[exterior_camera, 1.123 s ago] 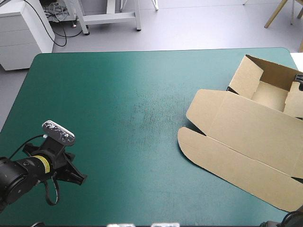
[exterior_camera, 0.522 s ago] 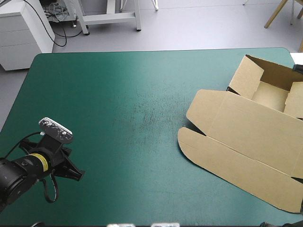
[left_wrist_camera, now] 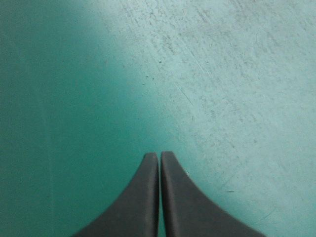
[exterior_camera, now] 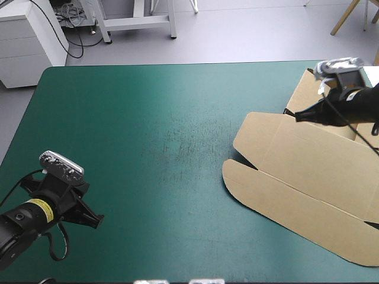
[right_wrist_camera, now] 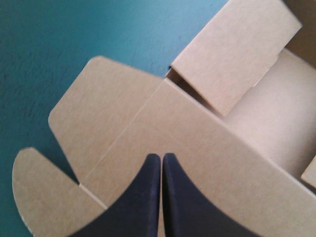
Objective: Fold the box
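The box lies at the counter's right side, lid flat, directly beneath the closed, empty right end effector; the left end effector, likewise closed and empty, stands well apart.

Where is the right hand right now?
In the high view the right hand hangs over the box near the far right corner of the table, shut, above the flat lid beside the tray's raised wall.
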`<state>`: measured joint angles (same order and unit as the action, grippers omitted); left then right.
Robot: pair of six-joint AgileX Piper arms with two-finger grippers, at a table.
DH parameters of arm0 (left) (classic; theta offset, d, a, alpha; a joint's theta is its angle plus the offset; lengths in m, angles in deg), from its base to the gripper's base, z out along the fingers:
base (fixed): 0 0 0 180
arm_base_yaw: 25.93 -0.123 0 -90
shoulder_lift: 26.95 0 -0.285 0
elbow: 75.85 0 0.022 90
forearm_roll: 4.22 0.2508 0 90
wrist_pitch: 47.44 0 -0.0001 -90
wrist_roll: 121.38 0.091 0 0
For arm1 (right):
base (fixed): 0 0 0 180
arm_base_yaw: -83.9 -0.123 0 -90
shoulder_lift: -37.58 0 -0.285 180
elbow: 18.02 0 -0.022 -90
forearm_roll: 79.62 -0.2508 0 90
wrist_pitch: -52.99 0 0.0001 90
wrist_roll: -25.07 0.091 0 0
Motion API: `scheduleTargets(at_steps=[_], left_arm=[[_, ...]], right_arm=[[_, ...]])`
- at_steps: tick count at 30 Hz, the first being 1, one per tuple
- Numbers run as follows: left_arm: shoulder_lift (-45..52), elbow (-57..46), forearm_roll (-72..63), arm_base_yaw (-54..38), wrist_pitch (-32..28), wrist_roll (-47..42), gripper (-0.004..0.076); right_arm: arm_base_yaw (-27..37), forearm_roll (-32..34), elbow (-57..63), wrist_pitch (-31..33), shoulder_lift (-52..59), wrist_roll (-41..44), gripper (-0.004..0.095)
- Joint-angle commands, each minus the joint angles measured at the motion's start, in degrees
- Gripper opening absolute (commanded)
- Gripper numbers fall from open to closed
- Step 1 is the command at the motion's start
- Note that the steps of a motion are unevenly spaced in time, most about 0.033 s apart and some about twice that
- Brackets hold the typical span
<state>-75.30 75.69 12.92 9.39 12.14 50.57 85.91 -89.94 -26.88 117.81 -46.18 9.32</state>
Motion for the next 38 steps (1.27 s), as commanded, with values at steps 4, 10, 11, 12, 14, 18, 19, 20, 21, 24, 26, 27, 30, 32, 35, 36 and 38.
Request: scheduleTargets(at_steps=[4,10,11,12,14,18,19,20,21,24,26,27,30,32,35,36,38], left_arm=[[3.8,-3.3,-2.3,0.3,-5.3,-0.8,-0.0009],[8.7,-8.4,-2.8,0.3,-5.4,-0.8,-0.0009],[9.6,-9.2,-3.4,0.3,-5.4,-0.8,-0.0009],[10.2,-9.9,-3.8,0.3,-5.5,-0.8,-0.0009],[11.9,-10.9,-4.8,0.3,-5.5,-0.8,-0.0009],[15.1,-12.1,-5.5,0.3,-5.5,-0.8,-0.0009],[15.9,-12.4,-5.5,0.3,-5.5,-0.5,-0.0009],[16.7,-12.8,-5.4,0.3,-5.6,-0.5,-0.0009],[17.4,-13.4,-5.3,0.3,-5.7,-0.5,-0.0009],[19.2,-15.4,-5.1,0.3,-6.4,-0.5,-0.0009],[20.2,-16.7,-5.0,0.3,-6.4,-0.5,-0.0009],[20.7,-17.2,-5.1,0.3,-6.4,-0.5,-0.0009],[21.4,-19.0,-4.8,0.3,-6.6,-0.5,-0.0009],[21.6,-20.3,-4.7,0.3,-7.0,-0.5,-0.0009],[21.7,-20.4,-4.3,0.3,-7.6,-0.5,-0.0009],[21.7,-20.4,-4.1,0.3,-7.6,-0.5,-0.0009],[21.7,-20.4,-3.9,0.3,-7.6,-0.5,-0.0009]], right_arm=[[-11.3,8.5,12.6,-6.9,11.3,6.7,-0.0004],[-12.6,5.9,24.9,-11.1,22.2,6.8,-0.0004],[-12.6,5.9,26.8,-11.7,24.0,6.8,-0.0004],[-12.6,5.9,27.8,-12.0,25.1,6.8,-0.0004],[-12.6,5.8,31.3,-12.3,28.8,6.8,-0.0004],[-12.6,5.2,38.1,-13.0,35.1,6.8,-0.0004],[-12.6,5.2,39.8,-13.2,36.7,6.8,-0.0004],[-12.6,5.2,41.6,-13.3,38.3,6.8,-0.0004],[-12.6,5.2,43.0,-13.3,39.5,6.8,-0.0004],[-12.6,5.0,47.5,-13.3,43.5,6.8,-0.0004],[-12.6,4.9,50.2,-13.3,46.2,6.8,-0.0004],[-12.6,4.9,51.2,-13.5,47.4,6.8,-0.0004],[-12.6,4.9,52.0,-13.9,50.1,6.8,-0.0004],[-12.6,4.9,52.0,-14.0,51.4,6.8,-0.0004],[-12.6,4.9,52.0,-13.8,52.2,6.8,-0.0004],[-12.6,4.9,52.0,-13.5,52.3,6.8,-0.0004],[-12.6,4.9,52.0,-12.6,52.3,6.8,-0.0004]])
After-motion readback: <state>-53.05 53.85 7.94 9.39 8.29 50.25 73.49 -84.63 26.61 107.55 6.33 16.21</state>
